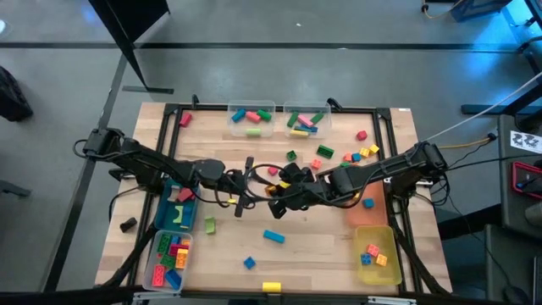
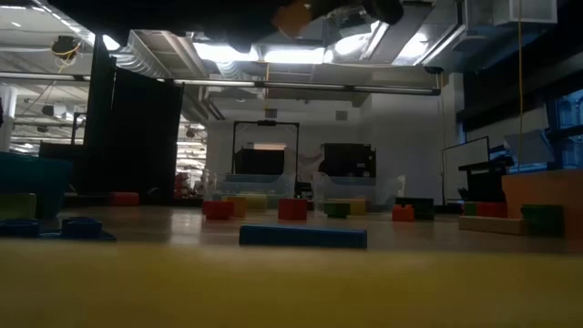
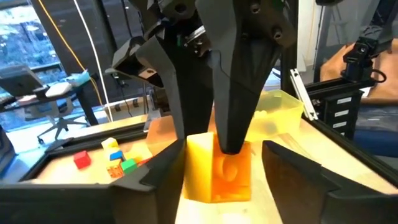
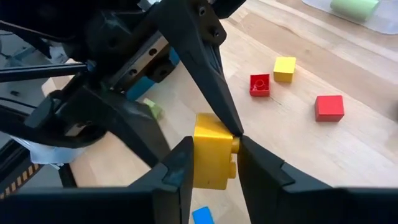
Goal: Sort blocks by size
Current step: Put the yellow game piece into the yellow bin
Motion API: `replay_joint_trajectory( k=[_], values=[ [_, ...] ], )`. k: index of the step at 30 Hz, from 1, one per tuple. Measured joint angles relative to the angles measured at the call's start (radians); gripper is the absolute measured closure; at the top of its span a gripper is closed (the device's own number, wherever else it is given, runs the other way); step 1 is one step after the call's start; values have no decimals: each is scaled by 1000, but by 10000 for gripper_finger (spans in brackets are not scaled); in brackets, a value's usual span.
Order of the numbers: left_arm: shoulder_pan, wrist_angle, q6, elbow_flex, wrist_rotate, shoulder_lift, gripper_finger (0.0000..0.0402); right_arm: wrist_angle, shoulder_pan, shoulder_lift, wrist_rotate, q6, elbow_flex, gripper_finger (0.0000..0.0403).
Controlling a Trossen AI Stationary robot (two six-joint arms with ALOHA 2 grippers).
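A: Where's the yellow block (image 4: 214,159) rn?

B: Mid-air above tabletop (image 1: 322,254) centre, mid handover. Right tool (image 4: 214,163) is clamped on it; left tool (image 3: 217,180) has its fingers spread either side, no grip that I can see.

A: Risk?

B: Both arms nose to nose, left coming in from 9 o'clock, right from 3. Fingers could clash, or right's hold is only on the block's sides, so a knock could twist it loose & drop it among the loose blocks (image 1: 351,155) below, unsorted.
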Motion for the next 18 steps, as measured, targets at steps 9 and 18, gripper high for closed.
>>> replay_joint_trajectory(
  k=[9, 18],
  values=[
    [-1, -11, -26, 0, 8, 0, 167, -178, -1, 0, 78, -17, 0, 302],
    [0, -98, -55, 0, 1, 0, 171, -516, 17, 0, -160, -14, 0, 299]
  ],
)
